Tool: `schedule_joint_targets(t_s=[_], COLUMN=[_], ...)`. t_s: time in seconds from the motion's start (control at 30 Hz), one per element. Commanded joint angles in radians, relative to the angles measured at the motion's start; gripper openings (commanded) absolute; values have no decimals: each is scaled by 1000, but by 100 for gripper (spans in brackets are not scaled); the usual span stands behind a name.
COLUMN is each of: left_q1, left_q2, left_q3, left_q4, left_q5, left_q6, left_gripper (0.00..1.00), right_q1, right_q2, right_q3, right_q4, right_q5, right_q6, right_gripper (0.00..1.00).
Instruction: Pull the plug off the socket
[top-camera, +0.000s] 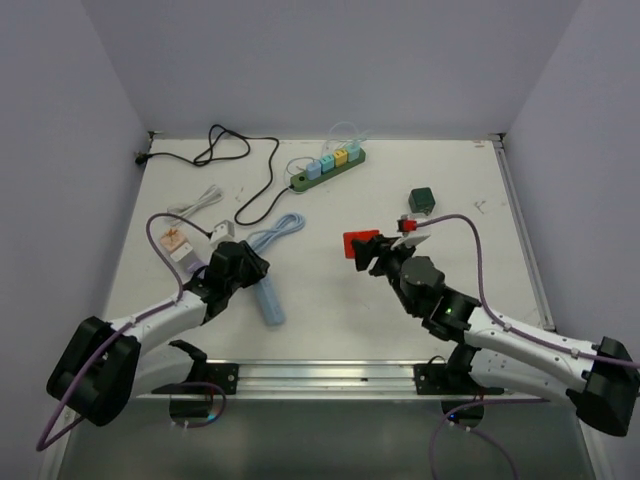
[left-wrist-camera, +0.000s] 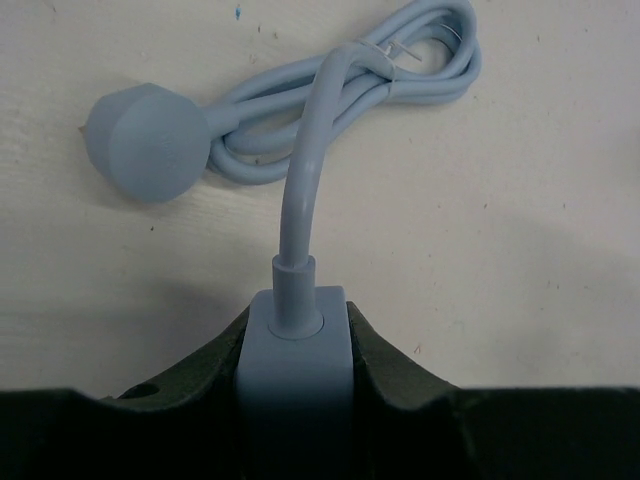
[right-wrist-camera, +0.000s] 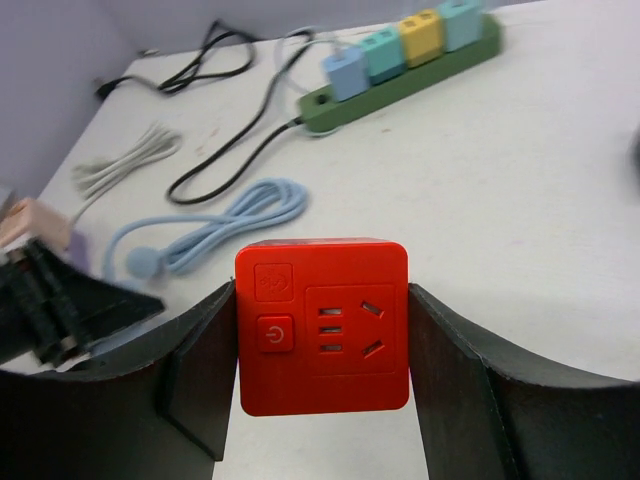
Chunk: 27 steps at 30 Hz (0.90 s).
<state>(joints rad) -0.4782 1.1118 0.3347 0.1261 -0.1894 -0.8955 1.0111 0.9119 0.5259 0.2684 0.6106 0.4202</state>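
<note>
Left end effector (left-wrist-camera: 300, 340) squeezes the light blue strip (top-camera: 270, 300); the right end effector (right-wrist-camera: 322, 345) pinches a red cube (right-wrist-camera: 340, 285). With both full, the green strip (top-camera: 328, 172) and its 4 plugs (top-camera: 327, 160) sit untouched, far back on the tabletop (top-camera: 330, 310).

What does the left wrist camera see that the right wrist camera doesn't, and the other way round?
Only the left wrist view: the left gripper shut on the end of the light blue strip, up close. Only the right wrist view: the right gripper holding a red cube socket, and far back the green power strip with four coloured plugs and its black cord. Both: the coiled light blue cord with its round plug, lying on the table.
</note>
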Motion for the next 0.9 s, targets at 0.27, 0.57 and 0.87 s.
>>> schedule_joint_targets(t_s=[0.27,0.57,0.87], left_q1=[259,385,380], left_q2=[312,459,335], left_q3=[254,291,329], left_q4=[181,279,112], left_q5=[174,347,289], left_q6=[128,204,282], left_gripper=[36,72,91], right_q1=[-426,-693,-945], right_q2=[-35,80,212], right_q3=[-9,-7,-24], right_q4=[-127,-60,64], right_q5=[-219,-449,-604], right_q6=[120,176,239], right_gripper=[0,0,0])
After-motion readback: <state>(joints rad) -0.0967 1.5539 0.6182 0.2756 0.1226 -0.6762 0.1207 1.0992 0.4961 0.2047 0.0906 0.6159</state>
